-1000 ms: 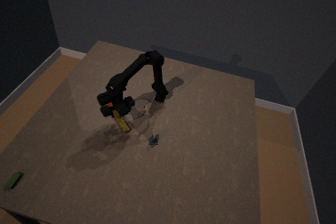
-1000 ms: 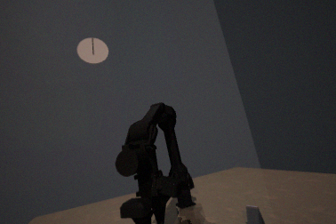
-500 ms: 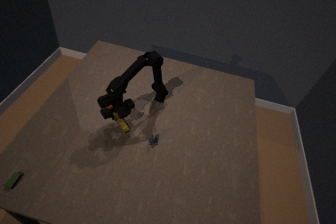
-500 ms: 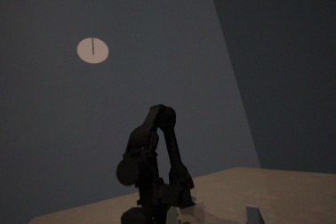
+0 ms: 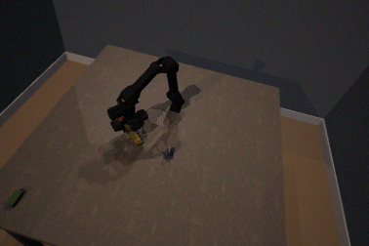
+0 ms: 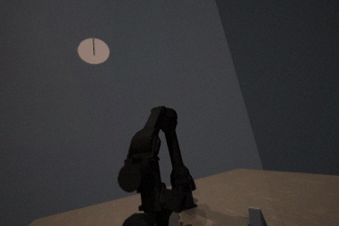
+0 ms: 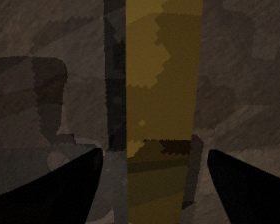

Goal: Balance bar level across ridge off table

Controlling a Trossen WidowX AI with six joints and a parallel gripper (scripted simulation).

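A long yellow bar (image 5: pixel 135 137) lies flat on the table. In the wrist view the bar (image 7: pixel 164 90) runs straight away from me, between my two dark fingers. My gripper (image 7: pixel 156 156) is open and low over the near end of the bar, with a gap between each finger and the bar's sides. In the top view the gripper (image 5: pixel 128 126) sits right above the bar's near end. The small grey ridge (image 5: pixel 169 153) stands on the table to the right of the bar, apart from it. It also shows in the exterior view (image 6: pixel 255 217) at the bottom right.
A small green block (image 5: pixel 16 197) lies near the table's front left corner, far from the arm. The arm's base (image 5: pixel 176 104) stands behind the bar. A round wall clock (image 6: pixel 93 51) hangs on the blue wall.
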